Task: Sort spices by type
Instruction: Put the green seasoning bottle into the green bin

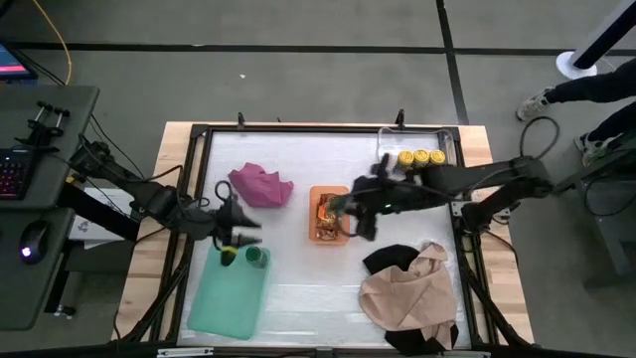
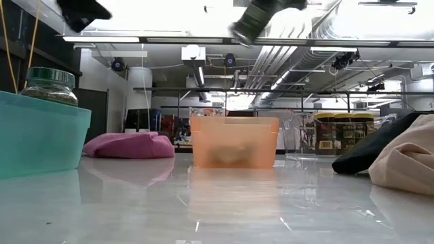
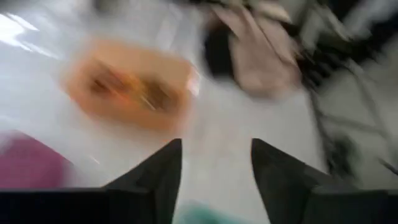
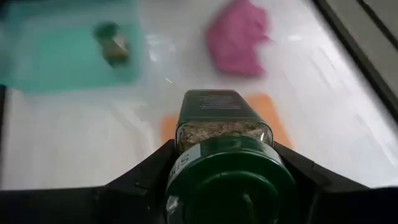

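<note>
My right gripper (image 4: pixel 224 148) is shut on a green-lidded spice jar (image 4: pixel 224 124) and hangs above the orange tray (image 1: pixel 316 191), which holds orange-and-black packets (image 1: pixel 327 217). My left gripper (image 3: pixel 216 149) is open with nothing between its fingers, high above the far end of the teal tray (image 1: pixel 227 298). In that tray a second green-lidded jar (image 1: pixel 256 257) stands on its base. Three yellow-lidded jars (image 1: pixel 421 157) stand in a clear tray (image 1: pixel 386 139) at the far right. My right gripper pinches the jar between its two fingers (image 4: pixel 158 165) on opposite sides of the glass just under the green lid (image 4: pixel 186 149). The jar lies along the fingers, lid toward the wrist, base pointing away. The fingers slant down from the table's right side. The jar is lifted clear.
A magenta cloth (image 1: pixel 260 185) lies left of the orange tray. A tan cloth (image 1: pixel 407 293) lies partly over a black cloth (image 1: pixel 390 259) at the near right. A person's feet (image 1: pixel 542 99) show beyond the table's far right corner.
</note>
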### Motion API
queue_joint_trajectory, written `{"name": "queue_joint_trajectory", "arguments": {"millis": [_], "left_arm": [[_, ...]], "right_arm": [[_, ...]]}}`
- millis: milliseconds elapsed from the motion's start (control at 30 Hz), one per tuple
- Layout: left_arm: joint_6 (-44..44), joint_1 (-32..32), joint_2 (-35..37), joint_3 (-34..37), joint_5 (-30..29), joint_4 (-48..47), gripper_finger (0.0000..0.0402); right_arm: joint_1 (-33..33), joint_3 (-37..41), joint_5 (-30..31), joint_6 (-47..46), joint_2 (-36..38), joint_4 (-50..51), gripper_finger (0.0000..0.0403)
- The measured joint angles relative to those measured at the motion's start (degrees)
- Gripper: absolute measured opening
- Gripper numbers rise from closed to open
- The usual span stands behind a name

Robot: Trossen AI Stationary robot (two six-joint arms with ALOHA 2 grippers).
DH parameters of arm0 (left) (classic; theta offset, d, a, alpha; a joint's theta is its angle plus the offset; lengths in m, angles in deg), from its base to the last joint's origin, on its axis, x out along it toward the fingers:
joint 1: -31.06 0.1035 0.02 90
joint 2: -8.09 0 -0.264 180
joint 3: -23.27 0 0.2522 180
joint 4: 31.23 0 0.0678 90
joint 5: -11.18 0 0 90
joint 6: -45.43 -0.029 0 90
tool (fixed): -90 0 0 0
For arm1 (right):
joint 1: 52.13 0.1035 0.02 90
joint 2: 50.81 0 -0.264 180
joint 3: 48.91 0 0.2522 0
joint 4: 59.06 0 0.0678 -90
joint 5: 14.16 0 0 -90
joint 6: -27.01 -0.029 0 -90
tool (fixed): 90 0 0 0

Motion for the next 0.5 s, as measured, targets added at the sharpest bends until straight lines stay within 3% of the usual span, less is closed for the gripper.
{"name": "queue_joint_trajectory", "arguments": {"millis": [100, 167, 300, 500], "left_arm": [[4.12, -2.05, -0.02, 0.0, 10.09, -3.85, 0.0208], [7.35, -3.97, -0.04, 0.0, 12.09, -5.51, 0.0218], [8.4, -7.02, -0.16, 0.0, 5.74, -4.5, 0.0222], [2.21, -6.95, -1.11, 0.0, -4.67, -0.17, 0.0223]], "right_arm": [[1.22, -3.1, -2.96, 3.74, -5.92, -6.34, 0.0193], [2.03, -5.34, -5.47, 6.95, -10.35, -10.61, 0.0193], [2.52, -11.69, -8.2, 12.39, -18.92, -14.34, 0.0193], [1.67, -21.69, -10.56, 16.55, -26.95, -10.21, 0.0193]]}}
